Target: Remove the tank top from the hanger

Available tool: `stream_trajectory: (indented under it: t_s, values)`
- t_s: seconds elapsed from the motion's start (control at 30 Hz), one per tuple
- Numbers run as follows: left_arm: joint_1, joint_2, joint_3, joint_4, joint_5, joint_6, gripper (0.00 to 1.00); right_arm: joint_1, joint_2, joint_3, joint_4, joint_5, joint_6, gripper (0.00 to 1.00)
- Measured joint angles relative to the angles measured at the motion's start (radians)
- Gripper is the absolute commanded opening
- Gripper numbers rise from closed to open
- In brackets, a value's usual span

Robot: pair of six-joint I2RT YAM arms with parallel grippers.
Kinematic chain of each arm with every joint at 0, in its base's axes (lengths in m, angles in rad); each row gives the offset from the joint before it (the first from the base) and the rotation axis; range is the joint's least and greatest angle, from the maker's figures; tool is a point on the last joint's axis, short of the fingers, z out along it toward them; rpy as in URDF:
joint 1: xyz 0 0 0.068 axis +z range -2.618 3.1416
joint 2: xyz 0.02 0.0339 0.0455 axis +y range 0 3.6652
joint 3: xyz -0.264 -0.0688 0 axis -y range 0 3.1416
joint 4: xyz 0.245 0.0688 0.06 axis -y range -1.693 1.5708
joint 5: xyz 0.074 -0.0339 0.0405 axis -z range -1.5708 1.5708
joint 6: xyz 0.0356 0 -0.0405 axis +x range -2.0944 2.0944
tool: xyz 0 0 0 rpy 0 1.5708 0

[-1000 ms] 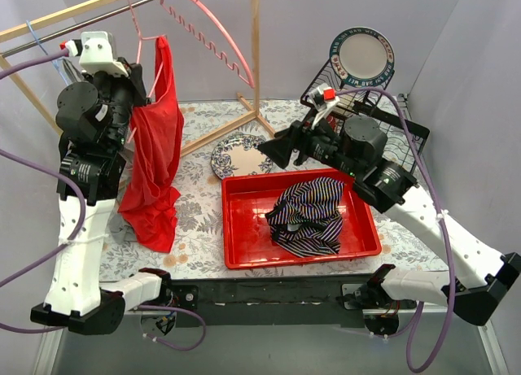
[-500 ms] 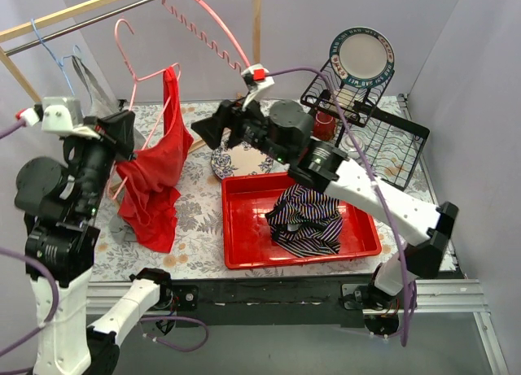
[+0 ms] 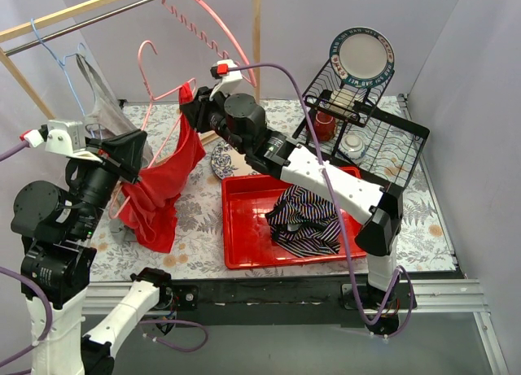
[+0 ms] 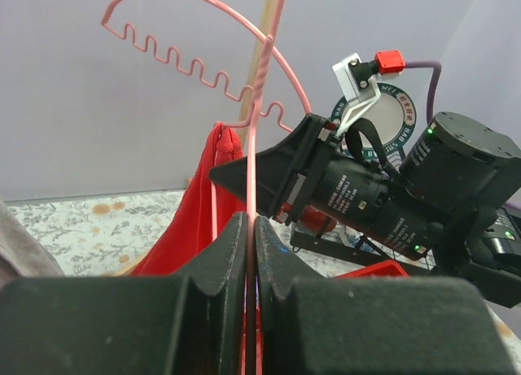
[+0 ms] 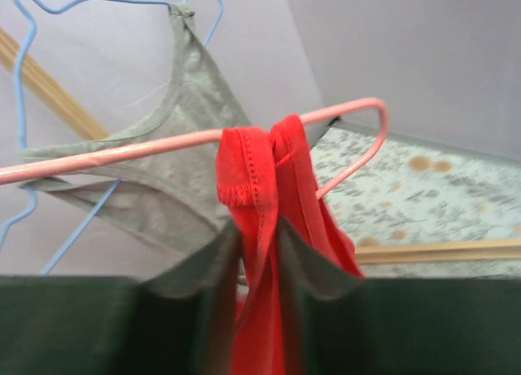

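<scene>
In the right wrist view, the right gripper (image 5: pixel 259 233) has its fingers pinched on the bunched strap of the red tank top (image 5: pixel 281 172), just under the arm of the pink hanger (image 5: pixel 146 147) over which that strap is looped; behind hang a grey tank top (image 5: pixel 175 115) and its blue hanger (image 5: pixel 98 1). In the left wrist view, the left gripper (image 4: pixel 251 228) is clamped on the pink hanger's thin wire, with the red top hanging just beyond. From above, the two grippers meet the hanger from opposite sides, and the tank top drapes down toward the floral table (image 3: pixel 199 216). A striped garment (image 3: pixel 308 216) lies in the red tray (image 3: pixel 244 224).
</scene>
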Motion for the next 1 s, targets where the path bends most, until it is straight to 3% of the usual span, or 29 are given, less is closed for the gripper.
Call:
stream_trajectory:
  t_s: [0.03,0.07,0.43,1.0]
  values:
    - [-0.004,0.000,-0.003,-0.003,-0.001,-0.001,0.00,0.000,0.009,0.005,0.007,0.018,0.000,0.03]
    - [-0.009,-0.001,-0.006,-0.004,-0.004,0.000,0.00,0.000,0.013,0.006,0.009,0.032,-0.005,0.01]
    - [-0.042,-0.006,0.018,-0.030,-0.138,0.013,0.00,-0.024,0.027,0.058,0.014,0.188,-0.093,0.01]
    - [-0.047,-0.002,0.125,-0.033,-0.101,-0.047,0.00,-0.067,0.100,0.103,-0.064,0.093,-0.098,0.01]
